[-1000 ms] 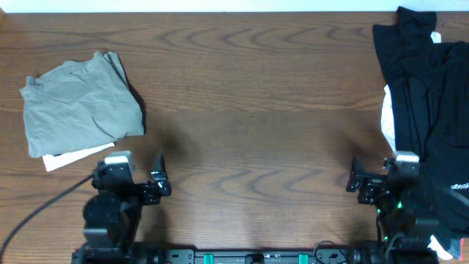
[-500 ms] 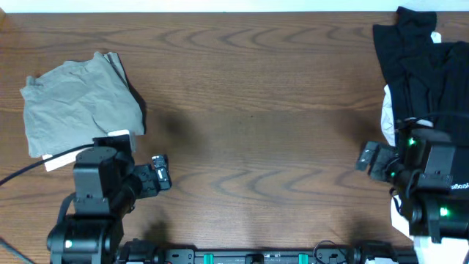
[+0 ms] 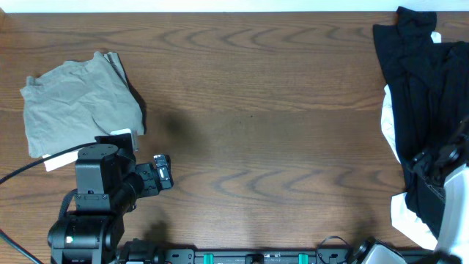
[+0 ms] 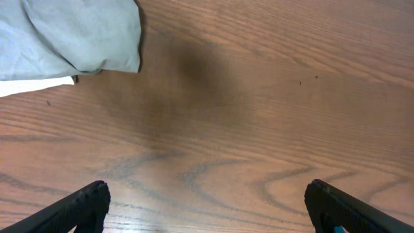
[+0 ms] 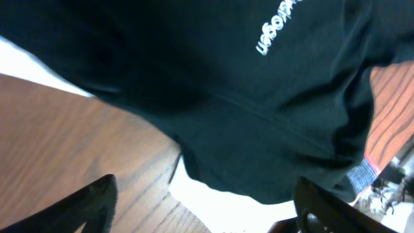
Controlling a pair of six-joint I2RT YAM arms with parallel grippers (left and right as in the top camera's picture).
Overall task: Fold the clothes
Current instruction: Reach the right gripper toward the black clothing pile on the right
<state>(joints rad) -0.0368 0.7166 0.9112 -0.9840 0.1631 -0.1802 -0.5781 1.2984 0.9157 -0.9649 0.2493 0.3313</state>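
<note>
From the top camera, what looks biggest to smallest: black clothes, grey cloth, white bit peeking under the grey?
1. Black clothes
2. Grey cloth
3. White bit, though most of it is hidden.

Black clothes (image 3: 425, 88) cut off by right edge, white piece (image 3: 66, 158) mostly under olive-grey garment (image 3: 77, 103)

Black logo T-shirt (image 5: 213, 97) over white cloth (image 5: 210, 197)

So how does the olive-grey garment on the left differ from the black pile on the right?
The olive-grey garment is folded compactly; the black pile lies crumpled and sprawling. The black pile covers more table and shows white lettering; the olive-grey garment is plain. Both lie over white fabric.
</note>
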